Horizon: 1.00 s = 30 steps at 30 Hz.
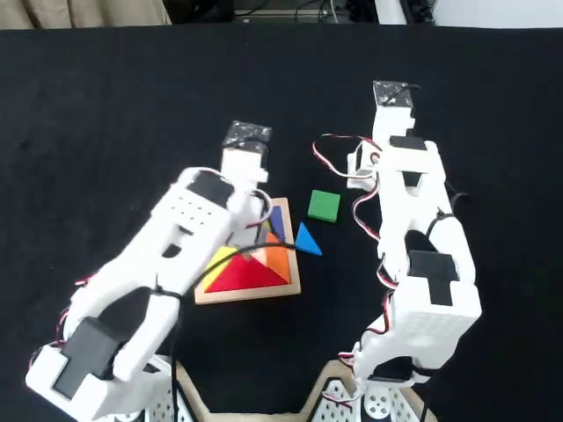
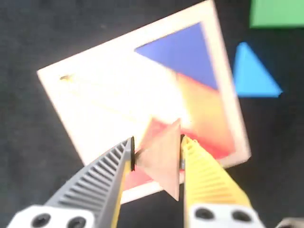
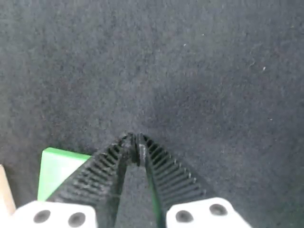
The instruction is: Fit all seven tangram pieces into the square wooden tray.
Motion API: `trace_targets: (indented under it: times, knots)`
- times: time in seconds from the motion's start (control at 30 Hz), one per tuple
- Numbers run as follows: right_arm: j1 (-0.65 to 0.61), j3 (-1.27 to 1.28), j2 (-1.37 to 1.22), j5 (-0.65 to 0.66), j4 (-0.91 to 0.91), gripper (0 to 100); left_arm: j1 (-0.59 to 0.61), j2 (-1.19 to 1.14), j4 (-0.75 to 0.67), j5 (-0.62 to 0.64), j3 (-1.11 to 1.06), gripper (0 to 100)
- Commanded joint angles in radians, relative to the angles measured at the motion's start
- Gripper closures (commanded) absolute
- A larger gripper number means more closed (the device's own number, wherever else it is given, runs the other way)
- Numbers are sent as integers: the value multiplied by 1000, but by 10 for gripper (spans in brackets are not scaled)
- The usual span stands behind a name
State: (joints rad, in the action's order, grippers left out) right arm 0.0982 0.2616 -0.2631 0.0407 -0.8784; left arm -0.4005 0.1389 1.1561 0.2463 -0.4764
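Tray [image 2: 95, 99] half bare beneath left gripper [image 2: 156, 140], tight on perhaps-red triangle [image 2: 164, 162]; right gripper [image 3: 136, 138] together.

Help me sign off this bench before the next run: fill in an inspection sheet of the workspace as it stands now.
Surface: black cloth covers the table.
Job's things: the square wooden tray holds a red triangle, a yellow piece, an orange piece and a dark blue piece. A green square and a light blue triangle lie on the cloth beside it.
Clutter: nothing seen.
Grippers: the left gripper is shut on a pinkish triangle above the tray. The right gripper is shut and empty, over the cloth near the green square.
Cables: wires loop along both arms.
Surroundings: a curtain hangs beyond the far edge.
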Motion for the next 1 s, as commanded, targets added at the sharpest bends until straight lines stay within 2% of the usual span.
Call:
trace_targets:
  times: [0.0,0.13,0.33,0.57,0.73,0.97]
  knots:
    - [18,-47,4,-8,15,986,-21,44,-193,180,-62,866]
    - [15,-47,4,-8,17,985,-30,46,-272,295,-113,866]
    - [14,-53,-18,-8,29,985,-30,44,-344,293,-191,866]
    - [14,-56,-22,-8,29,984,-31,44,-344,279,-214,864]
    - [14,-56,-24,-8,29,984,-68,34,-336,250,-213,795]
    - [14,-56,-24,-8,29,984,-65,-21,-336,245,-189,793]
